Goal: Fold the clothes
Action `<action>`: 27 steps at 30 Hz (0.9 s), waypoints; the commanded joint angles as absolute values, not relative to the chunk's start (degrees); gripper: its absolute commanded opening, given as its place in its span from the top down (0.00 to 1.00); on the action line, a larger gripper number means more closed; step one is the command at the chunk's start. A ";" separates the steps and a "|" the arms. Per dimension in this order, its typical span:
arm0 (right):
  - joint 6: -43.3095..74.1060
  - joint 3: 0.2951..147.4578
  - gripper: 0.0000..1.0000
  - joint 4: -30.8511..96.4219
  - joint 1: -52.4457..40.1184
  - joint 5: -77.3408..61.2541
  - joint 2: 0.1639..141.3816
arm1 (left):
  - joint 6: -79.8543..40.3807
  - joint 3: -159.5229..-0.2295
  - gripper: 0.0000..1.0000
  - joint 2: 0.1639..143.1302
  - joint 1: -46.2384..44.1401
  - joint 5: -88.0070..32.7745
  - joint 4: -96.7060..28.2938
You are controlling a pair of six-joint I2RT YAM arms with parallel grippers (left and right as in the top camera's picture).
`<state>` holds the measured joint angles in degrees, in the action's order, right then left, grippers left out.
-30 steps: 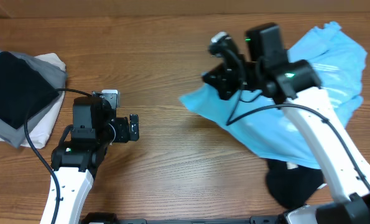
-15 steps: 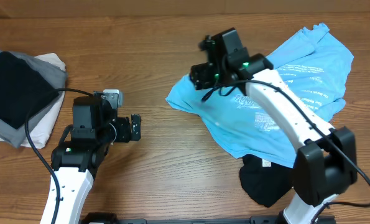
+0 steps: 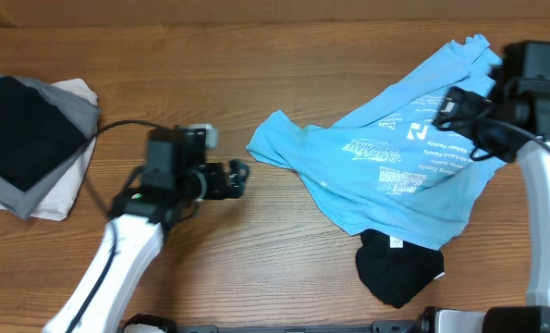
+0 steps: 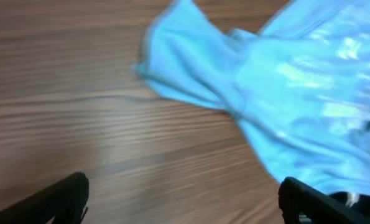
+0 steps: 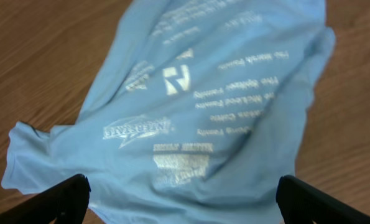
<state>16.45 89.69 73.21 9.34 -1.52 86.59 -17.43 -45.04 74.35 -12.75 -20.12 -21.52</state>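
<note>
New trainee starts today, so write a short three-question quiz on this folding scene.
1. True or false: the right arm's jaws are shut on the sky-blue T-shirt.
2. What lies partly under the T-shirt's lower edge, seen from overhead? A) black garment B) red towel C) cardboard box
3. Fill in: seen from overhead, the folded pile sits at the table's ___ side.
Key: 1 false; 2 A; 3 left.

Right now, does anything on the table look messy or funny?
Yes. The blue T-shirt lies rumpled and crooked at the right, not spread flat, and it partly covers a black garment poking out beneath its lower edge.
</note>
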 commanded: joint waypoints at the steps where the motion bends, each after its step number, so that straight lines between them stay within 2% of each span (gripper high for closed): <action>1: 16.73 89.95 0.00 74.96 14.68 -7.81 86.41 | -26.94 -46.13 0.00 82.56 -19.90 -25.71 -14.92; 8: 14.83 89.95 0.00 77.08 17.76 -9.13 86.41 | -47.35 -46.13 0.04 99.18 -33.01 -26.72 4.47; 11: 14.83 89.95 0.00 77.08 17.76 -9.13 86.41 | -50.89 -46.15 0.13 104.62 -36.60 -26.41 12.27; 13: 14.83 89.95 0.00 77.06 17.76 -9.13 86.43 | -51.92 -46.15 0.25 106.96 -37.95 -26.37 16.53; 18: 14.81 89.95 0.00 77.08 17.76 -9.13 86.43 | -55.33 -46.15 0.37 108.33 -39.07 -21.02 18.22; 22: 14.79 89.95 0.00 77.10 17.76 -9.10 86.41 | -57.12 -46.17 0.62 108.33 -39.83 -16.40 18.35; 23: 14.81 89.95 0.00 77.10 17.76 -9.10 86.43 | -57.49 -46.19 0.75 108.33 -40.07 -15.75 18.46; 26: 14.81 89.95 0.00 77.34 17.76 -9.08 86.43 | -57.45 -46.30 0.96 108.33 -40.21 -14.94 18.96; 27: 14.81 89.95 0.00 77.54 17.76 -9.08 86.43 | -57.43 -46.33 0.96 108.33 -40.21 -14.50 18.96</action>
<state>15.14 89.62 77.36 17.74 -8.75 86.63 -56.86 -45.69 107.18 -39.79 -17.37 18.68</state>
